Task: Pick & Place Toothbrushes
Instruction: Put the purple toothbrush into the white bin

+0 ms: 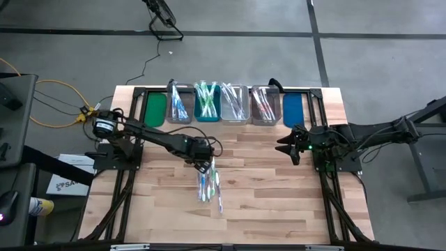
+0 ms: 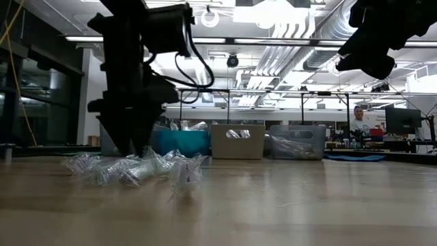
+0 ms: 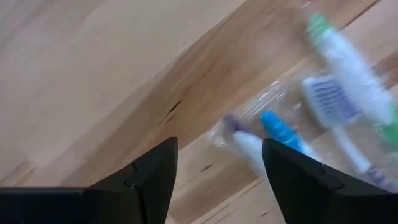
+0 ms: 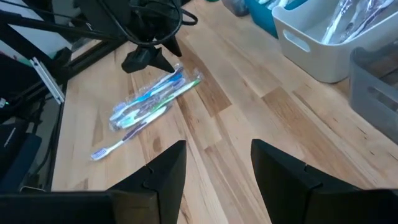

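Several toothbrushes in clear wrappers lie in a loose pile on the wooden table, with blue, green and white handles; the pile also shows in the low view and the right wrist view. My left gripper points down at the pile's far end, low over the table. It is open with bare wood between its fingers and a blue-and-white toothbrush beside one finger. My right gripper waits open near the table's right side, raised. My left gripper comes from above, pointing down, at the far end of the toothbrush pile. One finger stands right beside a wrapped toothbrush's end; I cannot tell whether it touches it. Nothing lies between the fingers.
A row of bins stands along the far edge: grey, teal, clear and grey, with a flat green piece and a flat blue piece at the ends; the four bins hold toothbrushes. Bare wood lies between the pile and the right arm. A person is far behind.
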Controlling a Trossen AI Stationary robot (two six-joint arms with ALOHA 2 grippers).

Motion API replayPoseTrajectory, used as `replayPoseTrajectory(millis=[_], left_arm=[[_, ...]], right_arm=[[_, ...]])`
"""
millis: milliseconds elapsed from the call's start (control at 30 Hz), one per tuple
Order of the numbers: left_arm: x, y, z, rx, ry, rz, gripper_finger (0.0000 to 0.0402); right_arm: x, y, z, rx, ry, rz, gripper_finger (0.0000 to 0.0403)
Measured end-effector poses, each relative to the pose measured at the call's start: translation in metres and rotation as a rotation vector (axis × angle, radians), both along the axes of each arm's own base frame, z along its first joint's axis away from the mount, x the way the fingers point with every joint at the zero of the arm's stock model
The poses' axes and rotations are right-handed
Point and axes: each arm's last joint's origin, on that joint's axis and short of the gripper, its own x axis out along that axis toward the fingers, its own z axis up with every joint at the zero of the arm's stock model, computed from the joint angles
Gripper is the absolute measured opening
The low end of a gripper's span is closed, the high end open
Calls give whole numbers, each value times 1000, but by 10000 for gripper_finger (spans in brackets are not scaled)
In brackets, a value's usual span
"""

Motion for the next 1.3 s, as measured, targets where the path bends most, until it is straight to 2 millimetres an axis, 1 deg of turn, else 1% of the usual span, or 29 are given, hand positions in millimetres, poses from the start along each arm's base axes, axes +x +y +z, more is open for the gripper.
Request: replayPoseTrajectory(millis=[167,267,333,467,767,1100,1300], left_arm=[[0,0,-6,2,25,0,228],[4,0,-9,1,17,0,228],[0,0,-11,5,52,-5,228],[1,-1,-13,-16,68,-20,223],[-1,-2,-14,-72,94,-37,168],[-2,-3,-14,-89,103,-48,137],[-2,-3,-14,-85,107,-70,89]], right_arm=[[0,0,0,0,0,-1,174],[0,0,0,2,0,-2,174],[0,0,0,3,0,-3,174],[0,0,0,5,3,-5,174],[-1,0,-2,10,19,-9,174],[-2,0,-3,7,38,-9,174],[-2,0,-3,7,39,-10,174]])
